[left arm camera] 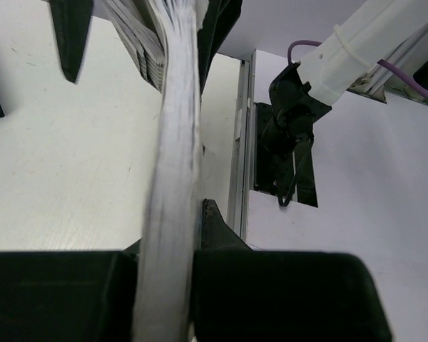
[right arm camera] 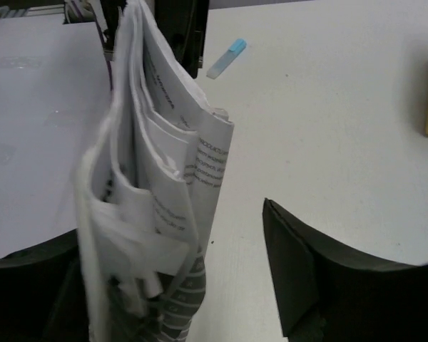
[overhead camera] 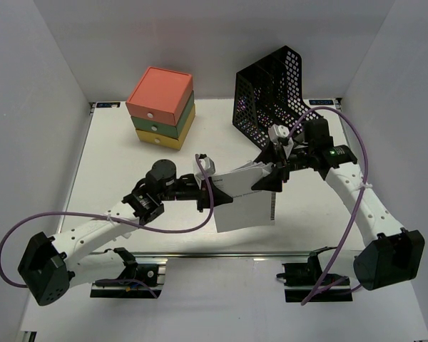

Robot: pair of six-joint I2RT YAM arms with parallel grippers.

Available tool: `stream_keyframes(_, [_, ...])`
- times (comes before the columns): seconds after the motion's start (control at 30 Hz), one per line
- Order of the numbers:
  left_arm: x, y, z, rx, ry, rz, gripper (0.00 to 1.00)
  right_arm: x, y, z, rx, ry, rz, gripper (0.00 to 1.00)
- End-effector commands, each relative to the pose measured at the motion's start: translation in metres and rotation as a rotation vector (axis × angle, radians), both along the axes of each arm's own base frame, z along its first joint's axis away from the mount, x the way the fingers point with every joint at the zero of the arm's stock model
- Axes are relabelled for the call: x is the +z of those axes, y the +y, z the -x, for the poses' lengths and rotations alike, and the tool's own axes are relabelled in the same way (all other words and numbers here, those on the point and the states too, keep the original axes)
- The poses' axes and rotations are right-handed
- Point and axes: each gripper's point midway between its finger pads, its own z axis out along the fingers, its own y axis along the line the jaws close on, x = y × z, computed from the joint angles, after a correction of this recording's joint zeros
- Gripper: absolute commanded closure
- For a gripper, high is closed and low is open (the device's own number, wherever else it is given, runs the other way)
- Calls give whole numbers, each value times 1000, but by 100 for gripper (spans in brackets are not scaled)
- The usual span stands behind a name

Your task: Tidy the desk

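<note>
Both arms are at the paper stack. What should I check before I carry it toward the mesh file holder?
1. Left gripper clamped on the paper stack: ok.
2. Right gripper closed on the stack: not ok, there is a gap between the sheets and one finger.
3. Sheets squared up: not ok, they are splayed with uneven edges.
4. Mesh file holder slots free: ok.
5. Blue-capped marker on the desk, apart from the stack: ok.

Left gripper [overhead camera: 203, 191] tight on papers [overhead camera: 246, 203]; right gripper [overhead camera: 277, 169] agape.
</note>
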Motion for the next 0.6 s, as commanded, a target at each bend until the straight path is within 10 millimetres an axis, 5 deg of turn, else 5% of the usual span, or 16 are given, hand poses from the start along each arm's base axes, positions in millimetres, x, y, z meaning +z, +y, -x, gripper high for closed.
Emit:
stream_keyframes(0.0, [33,-5,4,-45,-97,59,100,14,3,11,74,-23,-62,30])
stream_keyframes(0.17, [36,-5,-1,-23,-111,65,100,20,1,17,91,-28,-69,52])
stream_keyframes(0.27, [35,-6,-5,-6,-112,60,100,23,0,17,80,-44,-57,81])
stream_keyframes(0.3, [35,-6,-6,0,-110,59,100,25,-2,16,72,-56,-53,97])
stream_keyframes(0.37, [38,-5,-13,36,-115,54,100,28,-2,18,61,-83,-40,100])
stream_keyframes(0.5, [41,0,-28,143,-106,40,56,37,-6,13,-2,-112,-4,100])
stream_keyframes(0.53, [45,4,-31,173,-111,42,35,40,-7,9,-30,-116,5,100])
stream_keyframes(0.57, [46,7,-34,203,-114,42,28,47,-9,4,-79,-138,19,100])
